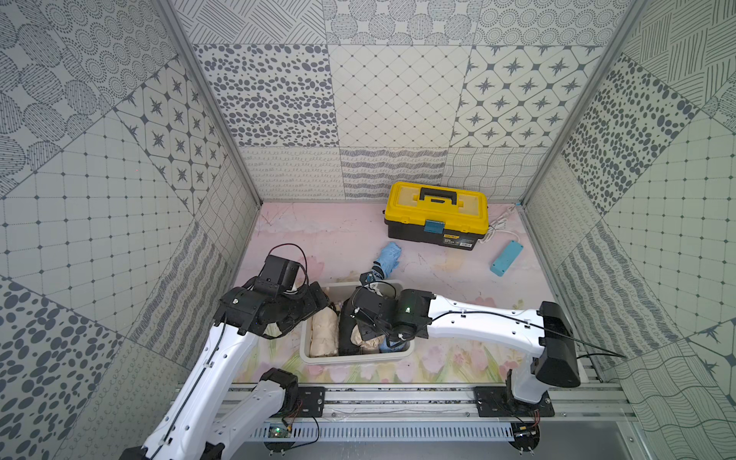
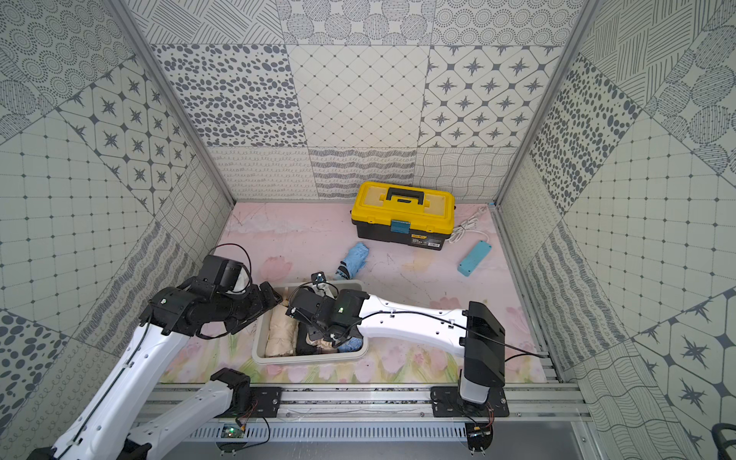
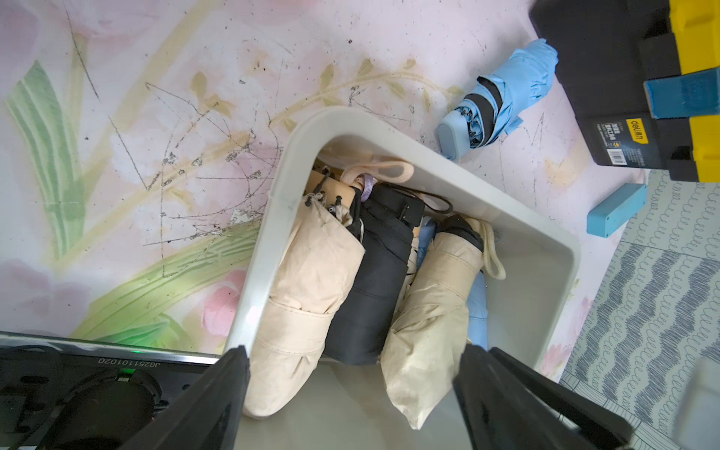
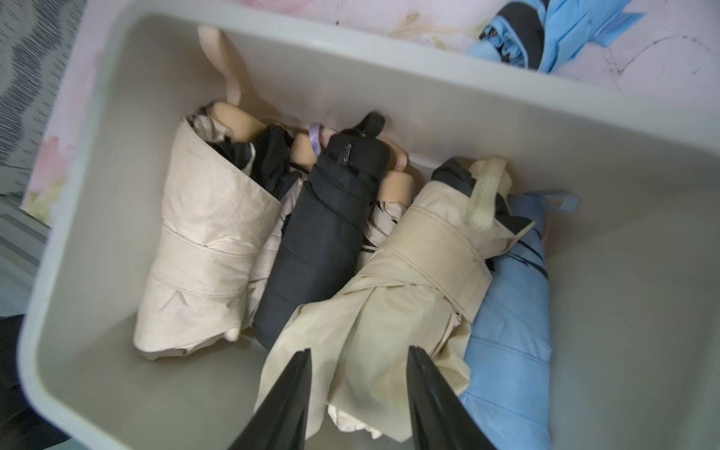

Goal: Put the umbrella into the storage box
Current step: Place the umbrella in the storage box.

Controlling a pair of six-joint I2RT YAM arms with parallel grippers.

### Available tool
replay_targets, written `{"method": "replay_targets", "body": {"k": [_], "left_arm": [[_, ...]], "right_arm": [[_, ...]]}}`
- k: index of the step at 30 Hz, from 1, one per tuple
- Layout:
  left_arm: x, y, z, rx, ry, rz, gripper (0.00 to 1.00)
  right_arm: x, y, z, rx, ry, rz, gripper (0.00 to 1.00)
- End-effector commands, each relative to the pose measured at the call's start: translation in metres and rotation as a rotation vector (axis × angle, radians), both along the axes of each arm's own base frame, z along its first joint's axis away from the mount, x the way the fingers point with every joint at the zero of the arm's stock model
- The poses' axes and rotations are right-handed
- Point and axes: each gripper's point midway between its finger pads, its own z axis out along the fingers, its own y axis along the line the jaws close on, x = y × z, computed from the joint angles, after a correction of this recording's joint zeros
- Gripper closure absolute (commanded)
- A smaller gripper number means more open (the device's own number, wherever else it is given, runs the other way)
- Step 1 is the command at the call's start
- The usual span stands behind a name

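Box (image 1: 355,357) holds several umbrellas (image 4: 323,241); one blue umbrella (image 1: 388,258) lies outside on the table (image 1: 446,278) at its one o'clock, yet to go in; left gripper (image 3: 354,348) spread and empty; right gripper (image 4: 358,350) straddles a beige umbrella (image 4: 389,292), grip undeterminable.

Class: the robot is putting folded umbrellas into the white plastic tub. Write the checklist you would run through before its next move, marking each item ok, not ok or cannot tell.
1. The left gripper is wide open and empty: ok.
2. The right gripper is free of the beige folded umbrella beneath it: cannot tell.
3. The loose light blue folded umbrella is inside the white plastic storage box: not ok, it lies on the table beyond the box.
4. Room in the box: ok, bare floor shows.
5. The yellow-lidded black toolbox stands apart from the loose umbrella: ok.
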Motion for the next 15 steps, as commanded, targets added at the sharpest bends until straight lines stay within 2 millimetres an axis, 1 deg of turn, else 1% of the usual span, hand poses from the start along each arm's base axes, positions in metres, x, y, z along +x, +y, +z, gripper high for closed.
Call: {"method": "replay_targets", "body": {"k": [1, 3, 4, 5, 7, 8, 10, 12, 14, 15], "left_arm": [[0.019, -0.007, 0.014, -0.028, -0.051, -0.025, 0.11], [0.026, -0.011, 0.015, -0.039, -0.056, -0.032, 0.11], [0.029, -0.013, 0.015, -0.045, -0.058, -0.037, 0.11], [0.033, -0.015, 0.016, -0.051, -0.061, -0.043, 0.11], [0.041, -0.019, 0.016, -0.059, -0.069, -0.054, 0.11], [0.045, -0.021, 0.017, -0.064, -0.075, -0.062, 0.11], [0.055, -0.025, 0.02, -0.07, -0.097, -0.075, 0.11], [0.068, -0.03, 0.025, -0.08, -0.135, -0.096, 0.11], [0.08, -0.034, 0.03, -0.081, -0.174, -0.111, 0.1], [0.087, -0.035, 0.032, -0.08, -0.194, -0.118, 0.1]], "right_arm": [[-0.007, -0.012, -0.022, -0.075, 0.031, 0.031, 0.56], [-0.01, -0.021, -0.037, -0.11, 0.056, 0.022, 0.57], [-0.01, -0.023, -0.042, -0.116, 0.068, 0.02, 0.57], [-0.01, -0.024, -0.043, -0.117, 0.074, 0.019, 0.58], [-0.007, -0.021, -0.035, -0.097, 0.057, 0.031, 0.58], [-0.003, -0.019, -0.027, -0.075, 0.043, 0.035, 0.57], [0.003, -0.015, -0.007, -0.012, 0.018, 0.052, 0.52], [0.01, -0.011, 0.022, 0.07, -0.045, 0.084, 0.4], [0.018, -0.012, 0.05, 0.154, -0.096, 0.107, 0.33], [0.022, -0.015, 0.063, 0.203, -0.116, 0.115, 0.31]]}}
